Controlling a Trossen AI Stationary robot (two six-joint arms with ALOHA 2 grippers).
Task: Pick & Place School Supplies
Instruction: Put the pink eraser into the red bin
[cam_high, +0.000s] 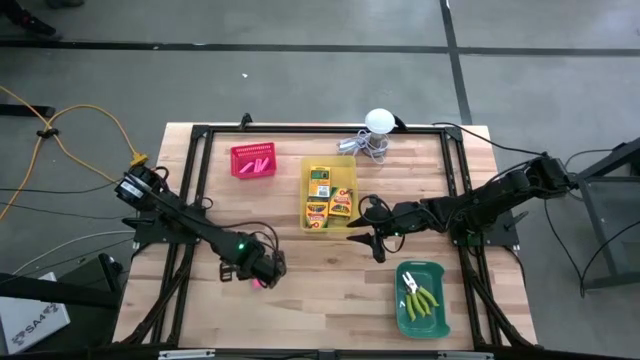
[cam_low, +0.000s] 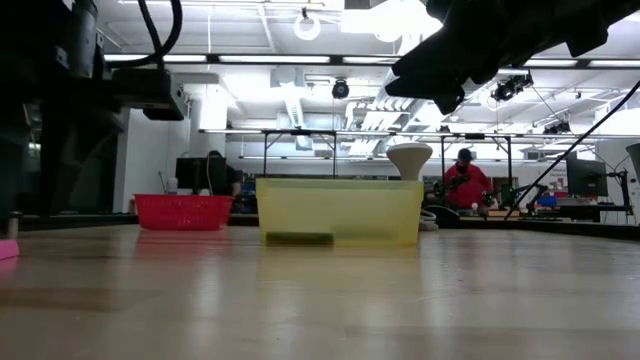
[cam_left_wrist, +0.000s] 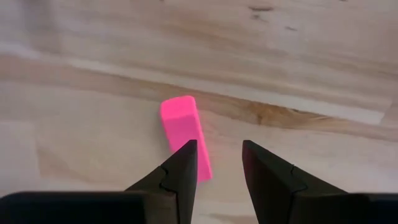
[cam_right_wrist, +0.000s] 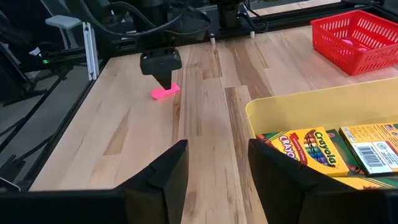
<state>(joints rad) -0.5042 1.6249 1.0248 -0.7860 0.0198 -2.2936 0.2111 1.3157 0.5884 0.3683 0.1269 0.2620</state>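
One pink eraser (cam_left_wrist: 181, 124) lies flat on the wooden table near its front left. My left gripper (cam_left_wrist: 219, 163) points down over it, open. The eraser sits to one side of the gap, with one fingertip (cam_left_wrist: 186, 163) over its near end; the right wrist view shows the same gripper (cam_right_wrist: 163, 79) above the eraser (cam_right_wrist: 165, 93). My right gripper (cam_high: 368, 228) hangs open and empty beside the yellow bin (cam_high: 306, 196), which holds crayon boxes (cam_high: 320, 190). Two yellow-green tools (cam_high: 420, 296) lie in the green bin (cam_high: 402, 318). My left gripper comes at the eraser from above, pointing down. One finger (cam_left_wrist: 184, 171) covers the eraser's near end (cam_left_wrist: 200, 163). I cannot tell whether it touches the eraser. The eraser lies flat on the table, outside the gap between the fingers.
A red bin (cam_high: 240, 152) with pink erasers stands at the back left. A white round-headed lamp-like thing with a coiled pale cable is at the back centre. A black frame (cam_high: 195, 150) runs around the table. People sit in the room beyond (cam_low: 467, 180).
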